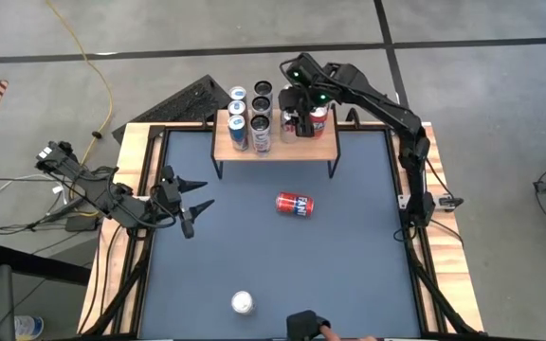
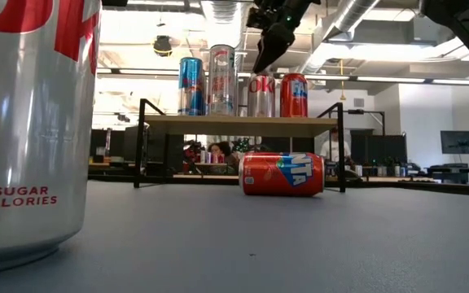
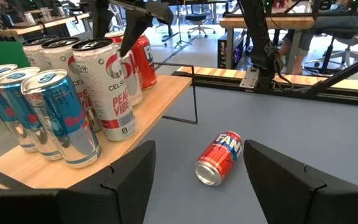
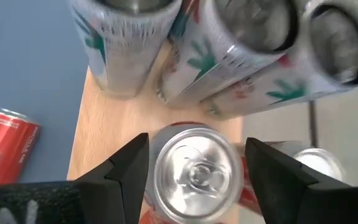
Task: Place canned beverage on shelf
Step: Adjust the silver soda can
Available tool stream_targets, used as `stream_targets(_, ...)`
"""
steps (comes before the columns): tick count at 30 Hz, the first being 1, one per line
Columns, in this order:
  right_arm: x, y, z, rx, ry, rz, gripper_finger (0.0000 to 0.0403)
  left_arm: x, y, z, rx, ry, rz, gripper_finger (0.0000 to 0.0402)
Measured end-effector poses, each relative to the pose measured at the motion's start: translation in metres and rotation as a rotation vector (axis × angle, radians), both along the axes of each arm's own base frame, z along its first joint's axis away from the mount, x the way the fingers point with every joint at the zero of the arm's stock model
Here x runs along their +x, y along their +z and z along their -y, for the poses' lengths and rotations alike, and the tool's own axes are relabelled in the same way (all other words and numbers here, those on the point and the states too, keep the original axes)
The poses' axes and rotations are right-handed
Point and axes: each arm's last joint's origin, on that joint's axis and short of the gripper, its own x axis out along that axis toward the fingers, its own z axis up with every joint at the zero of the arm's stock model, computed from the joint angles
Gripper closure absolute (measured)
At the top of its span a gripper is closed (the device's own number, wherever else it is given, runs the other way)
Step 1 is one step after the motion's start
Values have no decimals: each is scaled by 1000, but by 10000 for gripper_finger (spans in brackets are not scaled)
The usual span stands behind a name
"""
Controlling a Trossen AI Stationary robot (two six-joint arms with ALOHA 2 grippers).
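Note:
The shelf, a wooden top on thin black legs, stands at the table's far middle and carries several upright cans: blue ones, tall Celsius ones, a silver can and a red one. My right gripper hovers open just over the silver-topped can, one finger on each side and clear of it. A red can lies on its side on the table mat in front of the shelf. My left gripper waits open at the table's left, holding nothing.
A white can stands upright near the table's near edge and fills the left of the low view. A dark object sits at the near edge. A black metal frame borders the mat. A black, rough-textured panel lies beyond the far left corner.

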Motion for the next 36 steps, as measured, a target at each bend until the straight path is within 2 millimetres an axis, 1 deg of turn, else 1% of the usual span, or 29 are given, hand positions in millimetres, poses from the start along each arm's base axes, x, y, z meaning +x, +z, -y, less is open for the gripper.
stream_targets(2, -3, 6, -1, -14, 5, 15, 159, 0, 0, 0, 0, 0, 0, 166)
stream_targets(4, -8, 15, -4, -47, 20, 46, 159, 0, 0, 0, 0, 1, 0, 166)
stream_targets(6, -13, 26, -1, -97, 5, 95, 159, 0, 0, 0, 1, 1, 0, 166)
stream_targets(9, -19, 41, 16, -241, -109, 181, 166, 0, 0, 0, 1, 1, 0, 166)
stream_targets(12, -29, 50, 41, -360, -223, 229, 195, 0, 0, 0, 1, 1, 0, 166)
stream_targets(15, -34, 43, 64, -376, -281, 221, 248, 0, 0, 0, 0, 1, 0, 166)
stream_targets(18, -32, 23, 82, -345, -304, 163, 310, 0, 0, 0, 0, 1, 1, 166)
stream_targets(20, -31, 14, 90, -329, -311, 138, 347, 0, 0, 0, 0, 3, 1, 166)
stream_targets(23, -29, 8, 95, -319, -315, 121, 390, 0, 0, 0, 0, 12, 3, 166)
stream_targets(25, -28, 2, 96, -302, -313, 95, 397, 0, 0, 0, -6, 13, 6, 166)
stream_targets(28, -25, -4, 94, -278, -301, 71, 390, 0, 0, 0, -8, 13, 7, 166)
stream_targets(32, -23, -6, 86, -255, -279, 35, 398, 0, 0, 0, -8, 13, 7, 166)
stream_targets(36, -22, -7, 84, -245, -271, 25, 401, 0, 0, 0, -8, 9, 6, 166)
